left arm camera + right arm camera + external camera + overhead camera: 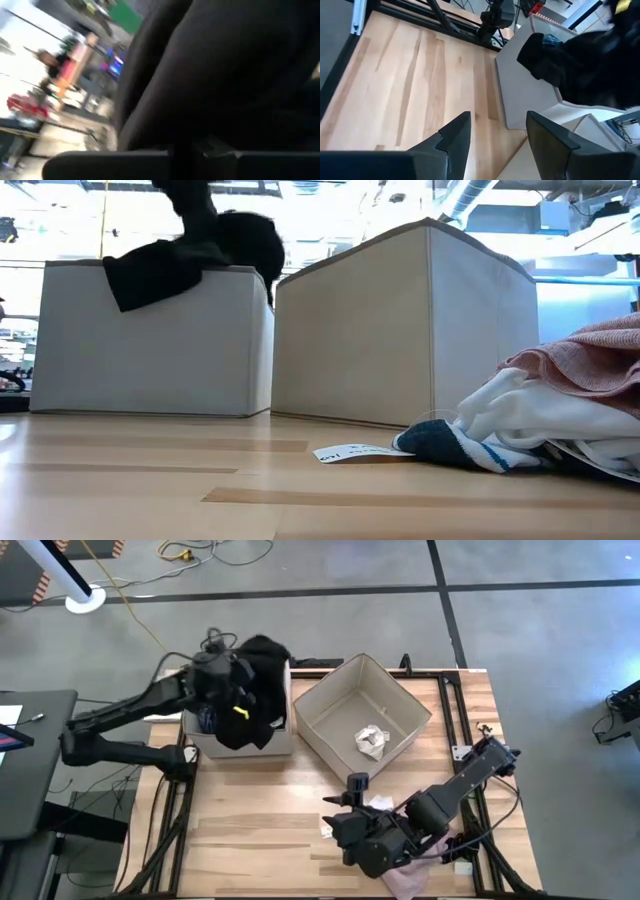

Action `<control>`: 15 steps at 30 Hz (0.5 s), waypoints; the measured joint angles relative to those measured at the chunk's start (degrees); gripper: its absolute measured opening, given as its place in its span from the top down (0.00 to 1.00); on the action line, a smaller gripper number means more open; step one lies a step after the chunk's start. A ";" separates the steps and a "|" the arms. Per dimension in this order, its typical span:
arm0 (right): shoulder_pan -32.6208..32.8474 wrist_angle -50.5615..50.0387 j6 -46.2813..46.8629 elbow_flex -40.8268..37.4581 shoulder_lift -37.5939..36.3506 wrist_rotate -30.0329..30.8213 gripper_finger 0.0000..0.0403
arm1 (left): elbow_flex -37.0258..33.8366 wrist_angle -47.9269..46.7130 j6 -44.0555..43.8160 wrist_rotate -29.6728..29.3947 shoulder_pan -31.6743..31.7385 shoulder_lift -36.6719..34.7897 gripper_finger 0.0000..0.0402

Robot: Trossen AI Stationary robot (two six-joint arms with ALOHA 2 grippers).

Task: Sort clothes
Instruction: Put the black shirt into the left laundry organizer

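A large black garment (258, 690) lies heaped over the left beige box (240, 743), with a flap hanging over the box's near rim (150, 275). My left gripper (222, 675) is above that box, buried in the black fabric, which covers the middle and right of the left wrist view (225, 75). A small white-grey piece (372, 740) lies on the floor of the right beige box (400, 690). My right gripper (495, 135) is open and empty over bare table at the near right, pointing toward the left box. Pink and white clothes (560, 405) lie heaped under the right arm. My left gripper is shut on the large black garment from above, over the left box. The fabric itself hides the fingers, so the part held cannot be told. The garment hangs below the gripper and rests on the box's rim and inside it.
A paper label (345, 452) lies on the table by the pile. A blue piece (552, 41) shows in the left box under the black garment. The two boxes stand close together at the far side. Bare wood (260, 830) lies at the near left.
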 joint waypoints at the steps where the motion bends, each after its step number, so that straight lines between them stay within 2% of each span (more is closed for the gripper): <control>1: 0.35 -0.11 0.34 0.00 0.01 -0.02 0.49 | -1.62 -0.18 -0.68 1.24 1.27 0.50 1.00; 5: 1.37 -0.21 0.85 0.00 0.09 0.00 0.49 | -7.56 -0.04 -3.10 6.41 6.33 2.57 1.00; 9: 1.88 -0.20 1.15 0.00 0.09 0.00 0.49 | -12.57 0.03 -5.58 14.25 10.71 5.74 1.00; 15: 1.67 -0.18 1.28 0.00 0.11 0.00 0.49 | -17.12 -0.05 -7.04 22.10 15.63 13.27 1.00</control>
